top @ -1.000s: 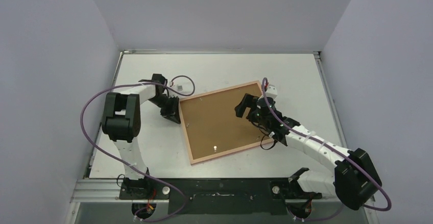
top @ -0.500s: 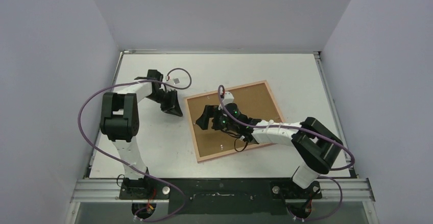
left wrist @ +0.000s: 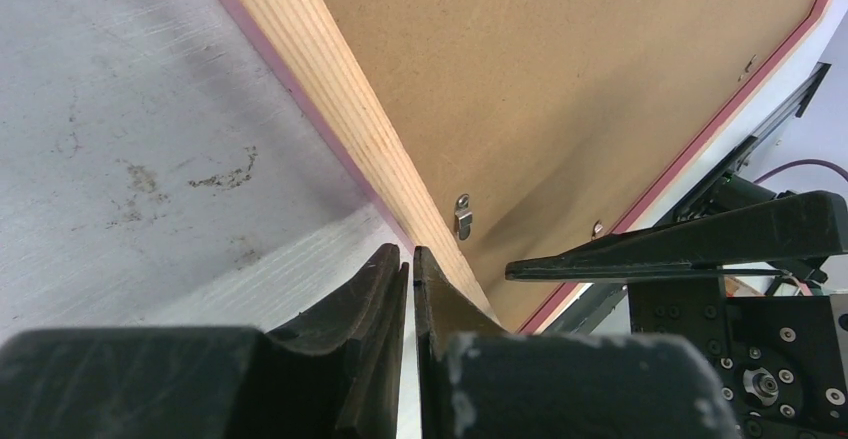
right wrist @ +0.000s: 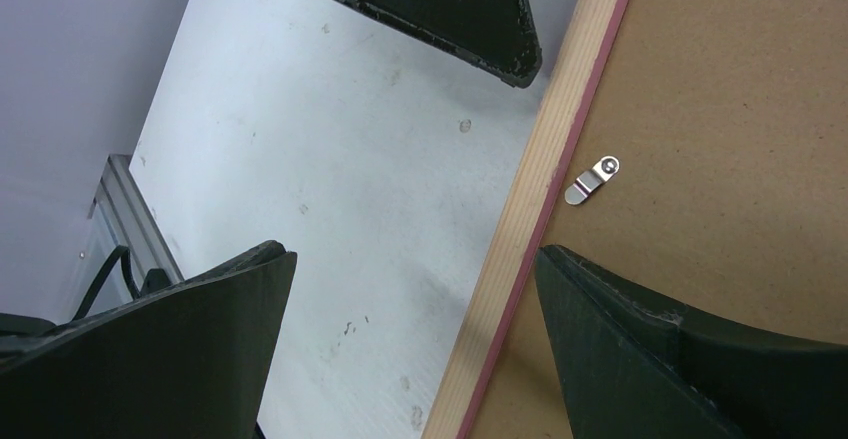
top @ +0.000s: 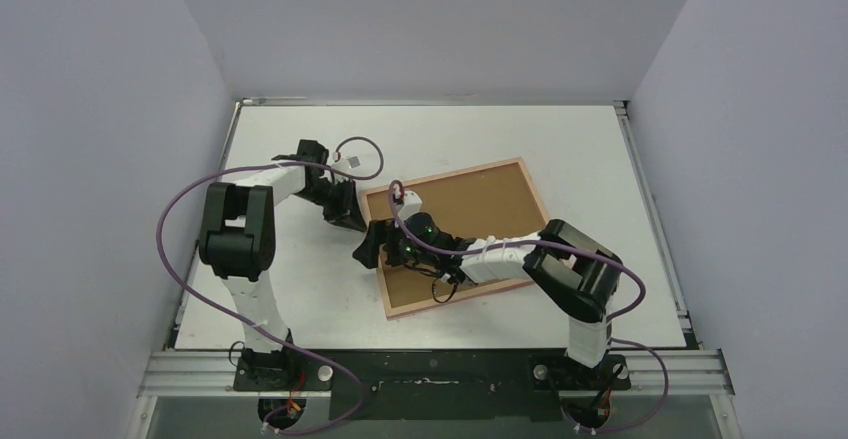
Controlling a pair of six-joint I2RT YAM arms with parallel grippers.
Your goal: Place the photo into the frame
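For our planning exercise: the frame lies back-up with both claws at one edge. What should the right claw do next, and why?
Probably lower the right claw and close it on the rail of the frame. It hangs open astride that rail, one finger over the table, the other over the backing; the shut left claw sits at the same rail.

My right end effector (right wrist: pixel 412 259) is wide open, one finger over the white desk (right wrist: pixel 300 139), the other over the brown backing panel (right wrist: pixel 740 99). The frame (right wrist: pixel 530 219) edge runs diagonally between them. A metal clip (right wrist: pixel 592 179) lies on the panel. The left end effector (right wrist: pixel 470 29) is near the frame edge.
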